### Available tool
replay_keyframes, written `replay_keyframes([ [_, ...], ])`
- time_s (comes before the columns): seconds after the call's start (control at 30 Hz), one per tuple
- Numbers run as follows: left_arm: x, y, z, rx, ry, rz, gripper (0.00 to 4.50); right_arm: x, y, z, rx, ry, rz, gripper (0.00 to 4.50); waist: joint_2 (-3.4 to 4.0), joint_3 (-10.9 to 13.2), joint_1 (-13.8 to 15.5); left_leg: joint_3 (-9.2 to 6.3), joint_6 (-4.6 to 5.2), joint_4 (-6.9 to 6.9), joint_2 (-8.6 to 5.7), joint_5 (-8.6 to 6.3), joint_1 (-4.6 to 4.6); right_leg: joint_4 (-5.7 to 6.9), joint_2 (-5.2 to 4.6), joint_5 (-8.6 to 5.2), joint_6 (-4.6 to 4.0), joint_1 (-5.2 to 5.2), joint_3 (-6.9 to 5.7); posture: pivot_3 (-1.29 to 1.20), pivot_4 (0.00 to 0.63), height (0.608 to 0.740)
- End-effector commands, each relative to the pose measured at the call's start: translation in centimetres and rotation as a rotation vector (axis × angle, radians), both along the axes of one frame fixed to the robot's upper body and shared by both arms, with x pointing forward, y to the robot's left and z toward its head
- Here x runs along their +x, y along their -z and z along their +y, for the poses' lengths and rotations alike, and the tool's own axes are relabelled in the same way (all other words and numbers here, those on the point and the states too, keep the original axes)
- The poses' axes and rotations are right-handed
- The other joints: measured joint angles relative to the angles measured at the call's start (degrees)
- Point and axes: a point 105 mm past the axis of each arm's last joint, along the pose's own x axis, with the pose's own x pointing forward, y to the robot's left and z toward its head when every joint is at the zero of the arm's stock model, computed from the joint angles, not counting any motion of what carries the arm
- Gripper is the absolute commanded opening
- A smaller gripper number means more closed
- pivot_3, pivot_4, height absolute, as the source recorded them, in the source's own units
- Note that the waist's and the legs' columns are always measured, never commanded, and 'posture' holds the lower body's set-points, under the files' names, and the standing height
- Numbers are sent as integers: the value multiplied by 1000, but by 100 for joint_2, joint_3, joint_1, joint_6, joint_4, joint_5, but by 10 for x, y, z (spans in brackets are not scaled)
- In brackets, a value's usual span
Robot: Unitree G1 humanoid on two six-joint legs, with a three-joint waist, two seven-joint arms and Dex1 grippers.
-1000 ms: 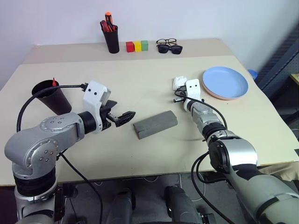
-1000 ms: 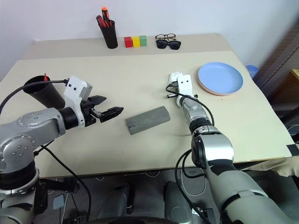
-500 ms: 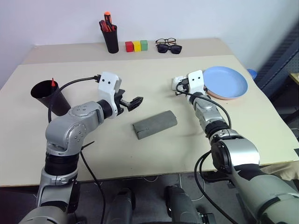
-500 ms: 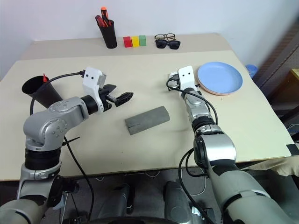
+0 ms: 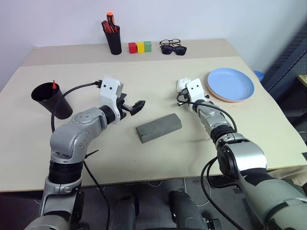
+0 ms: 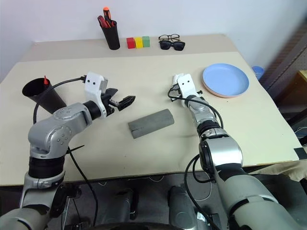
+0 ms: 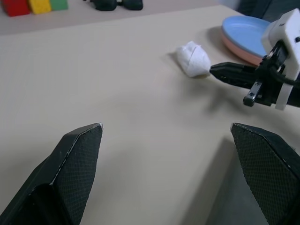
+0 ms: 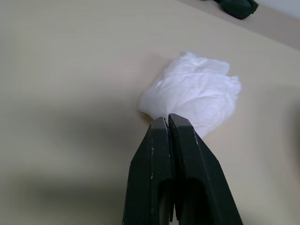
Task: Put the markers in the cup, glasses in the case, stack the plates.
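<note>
- Grey felt case (image 5: 159, 127) lies shut mid-desk (image 5: 144, 158), between the arms, within reach of both.
- Left gripper (image 5: 136, 106) hovers just beside the case, fingers (image 7: 77, 159) spread wide, likely ready to grasp it.
- Right gripper (image 8: 168, 123) has fingers pressed together, empty, tips touching a white wad (image 8: 192, 96) by the stacked plates (image 5: 231, 85).
- Glasses (image 5: 170, 42) wait at the far edge; the cup (image 5: 50, 97) holds a marker (image 5: 54, 84).

Two stacked plates (image 5: 231, 85), one case (image 5: 159, 127), one cup (image 5: 49, 97), one pen holder (image 5: 114, 40), three coloured blocks (image 5: 140, 47), two pairs of spectacles (image 5: 173, 47), one white wad (image 5: 182, 85).
</note>
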Motion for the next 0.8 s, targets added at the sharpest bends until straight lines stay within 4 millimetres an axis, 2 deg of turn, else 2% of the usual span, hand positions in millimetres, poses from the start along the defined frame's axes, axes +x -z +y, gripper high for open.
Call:
replay_keyframes([
  [0.03,-6,-14,8,-1,-30,-60,4500,4,-20,14,73,-37,-47,26,0,0,0,0,0,0,0,0,0,0,0,0,-1,0,0,0,150,740],
  [0.23,-9,-15,10,0,-45,-63,4500,5,-22,14,66,-22,-60,26,0,0,18,0,-1,0,0,1,0,-1,0,0,-1,1,0,0,150,740],
  [0.6,-7,2,18,36,-3,-14,4500,-1,-60,27,103,-196,-222,26,0,0,-5,-1,-2,-5,0,1,3,0,2,-1,-2,-1,0,0,150,740],
  [0.8,0,-1,6,28,49,-22,4500,-1,-54,15,61,-174,-204,26,0,1,16,-1,-5,-5,0,2,3,-1,1,-8,-15,1,0,0,150,740],
])
